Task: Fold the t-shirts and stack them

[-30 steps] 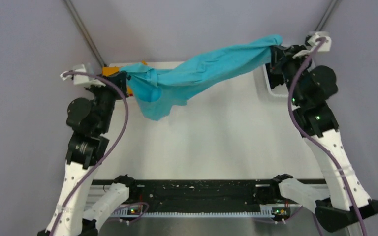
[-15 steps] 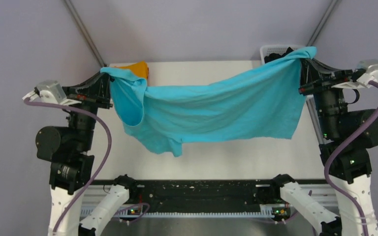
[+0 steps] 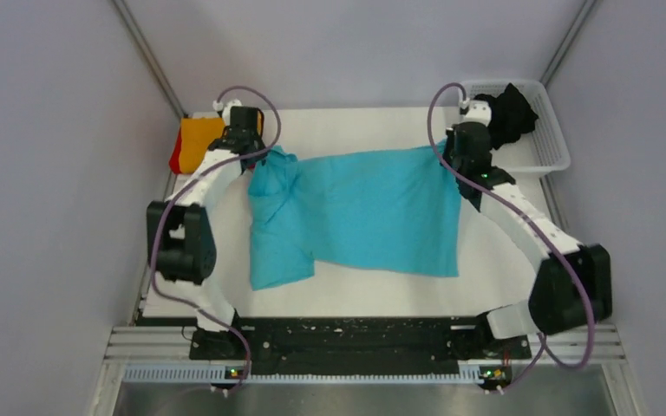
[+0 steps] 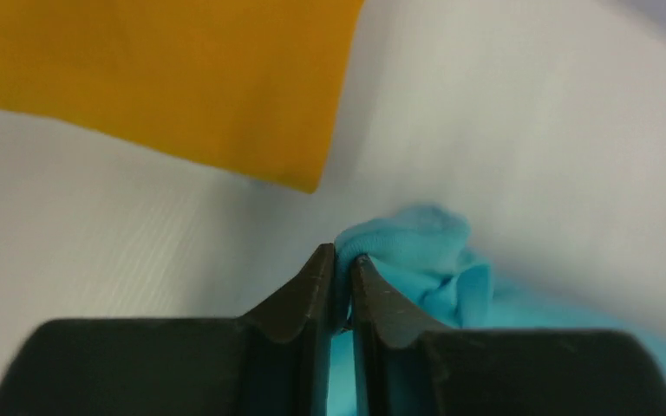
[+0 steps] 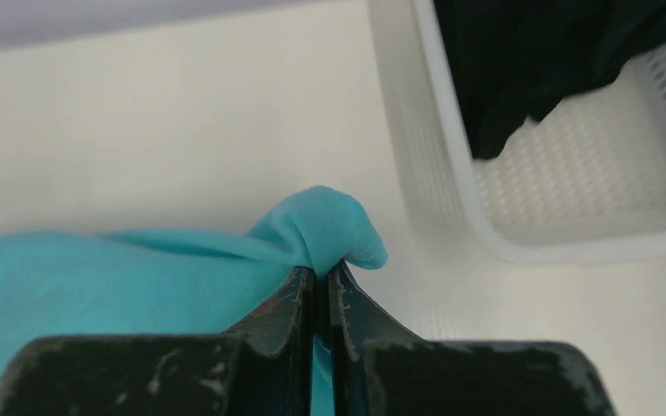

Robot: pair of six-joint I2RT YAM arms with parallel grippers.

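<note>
Item: turquoise t-shirt [image 3: 364,212], laid out mid-table, pinched at both far corners.

You have the left gripper [image 4: 336,253] at the shirt's 10 o'clock corner and the right gripper [image 5: 321,270] at its 2 o'clock corner, each with jaws drawn narrow on a small bunched nub of cloth. The fabric is a soft, thin matte knit. It lies smooth on the right and rumpled and doubled over on the left, where a sleeve juts toward 7 o'clock. Risks: if you let go now, those left-hand creases will likely get folded in. If you lift unevenly, the limp cloth may slip from the tips or drag across the slick white table [image 3: 381,286]. The orange t-shirt [image 3: 198,143] lies folded at 10 o'clock, close enough to snag. The black t-shirt [image 3: 507,108] is heaped in the white mesh basket [image 3: 548,143] at 2 o'clock.
</note>
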